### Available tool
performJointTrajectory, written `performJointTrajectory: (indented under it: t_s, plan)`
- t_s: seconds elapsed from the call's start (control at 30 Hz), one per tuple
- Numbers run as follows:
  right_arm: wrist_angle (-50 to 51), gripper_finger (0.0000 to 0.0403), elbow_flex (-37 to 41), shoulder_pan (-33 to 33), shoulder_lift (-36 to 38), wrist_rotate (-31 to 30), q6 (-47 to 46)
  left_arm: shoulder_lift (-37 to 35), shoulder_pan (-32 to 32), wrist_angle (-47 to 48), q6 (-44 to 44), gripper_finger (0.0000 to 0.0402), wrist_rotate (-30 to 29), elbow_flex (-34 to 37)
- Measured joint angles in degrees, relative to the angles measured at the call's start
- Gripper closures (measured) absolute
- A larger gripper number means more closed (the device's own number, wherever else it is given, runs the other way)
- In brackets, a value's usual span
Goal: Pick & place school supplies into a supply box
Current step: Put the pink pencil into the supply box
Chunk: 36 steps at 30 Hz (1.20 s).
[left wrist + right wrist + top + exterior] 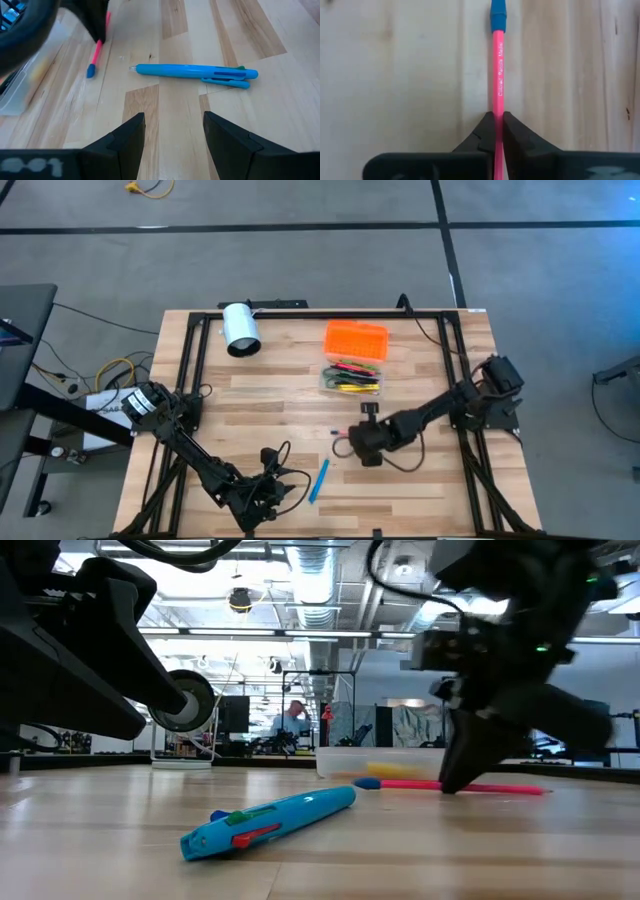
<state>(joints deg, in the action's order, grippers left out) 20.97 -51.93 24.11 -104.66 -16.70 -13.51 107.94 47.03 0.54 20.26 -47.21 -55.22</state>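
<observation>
A pink pencil [498,75] with a blue cap [499,15] lies on the wooden table, near the middle. My right gripper [498,116] is shut on it and also shows in the high view [348,442]. A light blue pen [318,480] lies near the front edge. My left gripper [174,125] is open and empty just left of the pen, as the high view shows [288,486]. The supply box's clear body [352,376] holds several pens. Its orange lid [356,338] lies just behind it. My right gripper pinches the pink pencil's shaft [498,107] between its two fingertips, about midway along it [490,787]. The fingers come from above, pointing down, and lie across the pencil. The pencil lies level on or just above the tabletop; I cannot tell which.
A white cylinder [240,330] lies on its side at the far left of the table. A black frame [195,350] runs along the table's left, right and far edges. The pencil and the pen are between the box and the front edge.
</observation>
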Motion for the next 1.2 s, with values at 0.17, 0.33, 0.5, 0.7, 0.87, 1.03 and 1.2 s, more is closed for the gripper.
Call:
performJointTrajectory:
  t_s: [0.17,0.33,0.5,0.7,0.87,1.03,1.2]
  plan:
    - [-0.15,0.0402,0.18,5.84,-0.26,-6.4,-3.04,0.0,0.0,-0.01,-0.01,0.021,-0.05,0.0]
    - [-0.21,0.0402,0.3,10.69,-0.46,-13.22,-4.74,0.0,0.0,-0.02,-0.01,0.021,-0.09,0.0]
    - [-0.18,0.0403,0.36,13.08,-0.55,-17.96,-5.17,0.0,0.0,-0.02,-0.37,0.021,-0.85,0.0]
    - [-0.46,0.0403,0.33,13.91,-0.55,-25.13,-5.13,0.0,0.0,-0.02,-0.47,0.021,-1.65,0.0]
    - [-0.45,0.0403,0.25,13.87,-0.46,-30.12,-5.06,-0.01,-0.02,-0.02,-0.49,0.021,-1.67,0.0]
    - [-0.22,0.0403,0.2,13.5,-0.42,-33.5,-3.46,-0.02,-0.02,-0.02,-0.47,0.021,-1.67,0.01]
    - [1.69,0.0403,-0.56,10.96,-0.33,-36.6,-2.56,-0.02,-0.02,-0.02,-0.46,0.021,-1.67,0.02]
